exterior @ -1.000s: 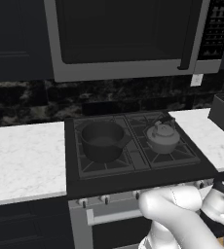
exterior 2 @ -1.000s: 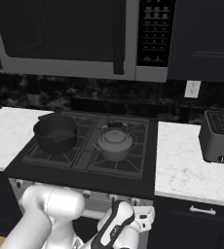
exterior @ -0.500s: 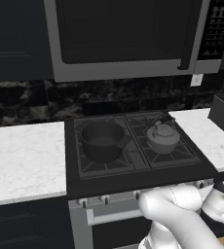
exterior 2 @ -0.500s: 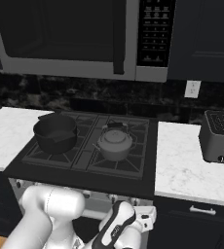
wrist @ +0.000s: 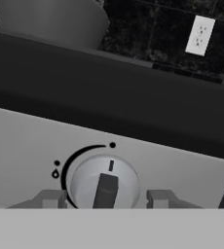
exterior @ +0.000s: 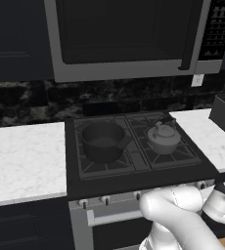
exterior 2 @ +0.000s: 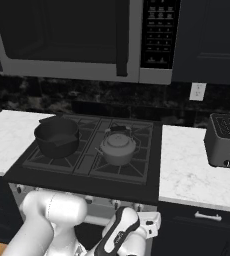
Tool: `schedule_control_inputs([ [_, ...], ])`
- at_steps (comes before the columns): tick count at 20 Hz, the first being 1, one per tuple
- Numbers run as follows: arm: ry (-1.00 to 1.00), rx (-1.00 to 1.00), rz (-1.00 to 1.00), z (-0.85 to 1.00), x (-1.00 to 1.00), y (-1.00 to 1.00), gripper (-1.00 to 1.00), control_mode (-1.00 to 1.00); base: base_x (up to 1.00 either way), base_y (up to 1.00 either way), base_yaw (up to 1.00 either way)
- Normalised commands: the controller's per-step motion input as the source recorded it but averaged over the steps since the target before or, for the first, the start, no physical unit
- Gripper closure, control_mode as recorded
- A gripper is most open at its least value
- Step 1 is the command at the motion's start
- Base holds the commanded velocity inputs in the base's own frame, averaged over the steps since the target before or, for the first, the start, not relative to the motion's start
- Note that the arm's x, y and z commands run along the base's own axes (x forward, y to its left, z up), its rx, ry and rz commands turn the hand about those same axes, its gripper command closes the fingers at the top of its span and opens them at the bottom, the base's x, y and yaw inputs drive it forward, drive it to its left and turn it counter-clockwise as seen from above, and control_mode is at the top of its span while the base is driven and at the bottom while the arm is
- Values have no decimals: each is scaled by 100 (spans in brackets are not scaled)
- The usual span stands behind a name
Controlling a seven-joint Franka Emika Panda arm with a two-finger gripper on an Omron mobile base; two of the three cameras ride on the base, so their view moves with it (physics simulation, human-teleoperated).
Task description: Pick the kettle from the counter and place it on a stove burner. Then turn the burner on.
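Turning the burner on is the step in hand, judged from how things lie: the kettle (exterior: 162,137) already sits on the front right stove burner (exterior: 175,152) of the black cooktop, off the white counter (exterior: 21,161), with the dark saucepan (exterior: 102,140) on the burner to its left. In the right base view the kettle (exterior 2: 118,147) sits squarely on its grate, clear of the saucepan (exterior 2: 57,137). The arm is folded low before the range front. In the hand view the gripper (wrist: 103,198) stands open, one fingertip (wrist: 48,198) to each side of the round control knob (wrist: 104,185), neither visibly touching it. The knob's dark raised bar points roughly at the dot on the dial arc, which I take to be the off mark; the flame symbol lies beside the arc partway along, at left. To do this well, the fingers should close evenly on the knob's rim or across the bar, centred so the knob does not slip out sideways, then rotate about the knob's own axis toward the flame mark. Whether this knob serves the kettle's burner cannot be told from these views; that is the main risk. A wall outlet (wrist: 200,35) shows behind.
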Motion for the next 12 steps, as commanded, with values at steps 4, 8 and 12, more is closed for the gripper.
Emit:
schedule_control_inputs([
  [4, -4, -1, 1, 4, 0, 1, 100, -100, 0, 0, 0],
  [8, -15, -17, 16, 0, 0, 19, 100, -100, 0, 0, 0],
  [12, -21, -27, 26, 0, 0, 21, 100, -100, 0, 0, 0],
])
